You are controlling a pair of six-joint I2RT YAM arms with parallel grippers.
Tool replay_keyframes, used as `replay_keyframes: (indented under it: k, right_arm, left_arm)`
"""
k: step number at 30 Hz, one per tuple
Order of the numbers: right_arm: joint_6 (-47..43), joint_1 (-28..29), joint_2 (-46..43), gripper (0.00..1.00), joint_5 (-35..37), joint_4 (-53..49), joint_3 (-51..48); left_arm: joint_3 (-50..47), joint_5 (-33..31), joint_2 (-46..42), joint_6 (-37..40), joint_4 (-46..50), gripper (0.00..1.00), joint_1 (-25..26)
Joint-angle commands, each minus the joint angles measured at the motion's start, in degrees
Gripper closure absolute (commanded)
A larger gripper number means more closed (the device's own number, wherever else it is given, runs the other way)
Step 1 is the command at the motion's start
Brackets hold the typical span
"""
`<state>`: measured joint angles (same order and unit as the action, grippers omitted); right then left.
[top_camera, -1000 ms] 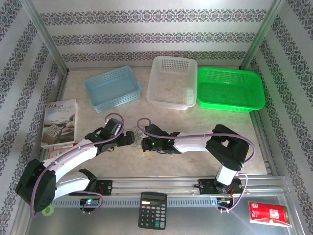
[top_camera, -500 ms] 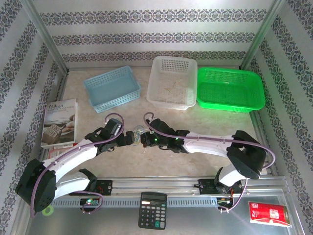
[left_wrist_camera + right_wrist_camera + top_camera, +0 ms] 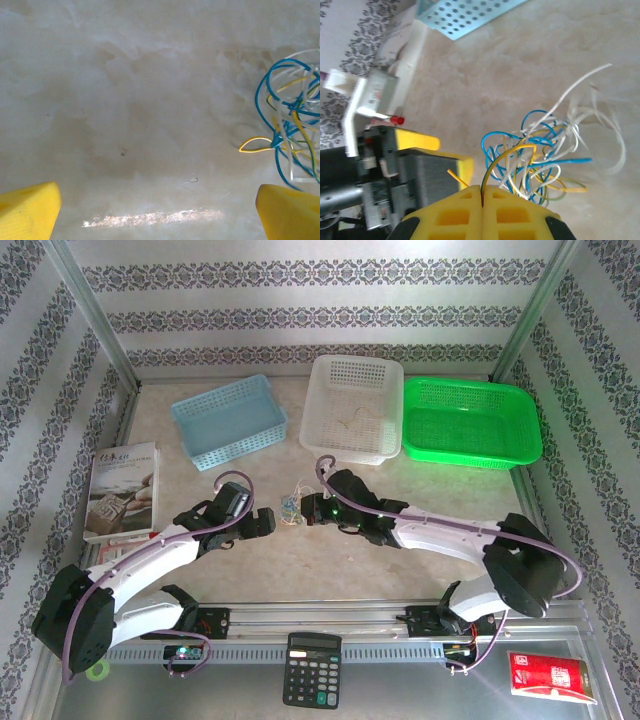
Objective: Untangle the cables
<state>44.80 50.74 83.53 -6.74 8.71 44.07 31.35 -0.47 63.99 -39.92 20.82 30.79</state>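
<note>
The cables (image 3: pixel 292 502) are a small tangle of thin blue, yellow and whitish wires hanging over the marble tabletop, between the two grippers. My right gripper (image 3: pixel 309 508) is shut on a yellow-green wire of the cables (image 3: pixel 547 155). That wire runs up out of the closed yellow pads (image 3: pixel 470 210) at my right gripper (image 3: pixel 481 192). My left gripper (image 3: pixel 268 523) stands just left of the tangle, open and holding nothing. In the left wrist view the cables (image 3: pixel 292 125) lie at the right edge, beyond my left gripper (image 3: pixel 160 210) and its right pad (image 3: pixel 290 212).
Along the back stand a blue basket (image 3: pixel 228 420), a white basket (image 3: pixel 352 405) and a green basket (image 3: pixel 470 420). A book (image 3: pixel 122 490) lies at the left. A calculator (image 3: pixel 312 668) and a red packet (image 3: pixel 552 676) sit by the front rail.
My right arm has stretched out and carried the tangle up and away from the front edge, slightly to the right. The left arm has stayed put and open.
</note>
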Motion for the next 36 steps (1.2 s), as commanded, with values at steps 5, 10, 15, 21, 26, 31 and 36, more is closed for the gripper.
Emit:
replay_keyframes:
  k: [5,10,15,21,26,31,36]
  right_arm:
    - [2.0,-0.4,5.5,1.0,-4.0,3.8,-2.8]
    - [2.5,-0.7,2.2,1.0,-4.7,5.1,-3.0]
    - [3.8,-1.6,-2.1,1.0,-6.4,6.9,-3.6]
    - [6.1,-2.9,-4.7,1.0,-8.1,9.8,-5.1]
    - [9.7,-4.2,-4.1,1.0,-10.5,15.6,-7.2]
    - [11.8,-5.1,-3.7,1.0,-11.7,19.4,-8.1]
    - [11.6,-5.4,-3.9,1.0,-11.4,18.3,-8.0]
  left_arm:
    - [3.5,0.1,-3.1,1.3,2.2,0.0,0.3]
    - [5.5,2.6,-4.7,1.4,2.5,0.0,0.3]
    - [6.7,8.0,-5.8,-0.2,-0.4,0.0,0.2]
    - [6.7,14.3,-7.0,-3.4,-6.0,0.0,0.2]
    - [6.1,17.6,-7.5,-6.0,-10.4,0.08,0.1]
    - [5.9,18.6,-8.6,-7.6,-12.9,0.21,0.1]
    - [6.5,18.8,-9.1,-7.7,-13.4,0.22,0.1]
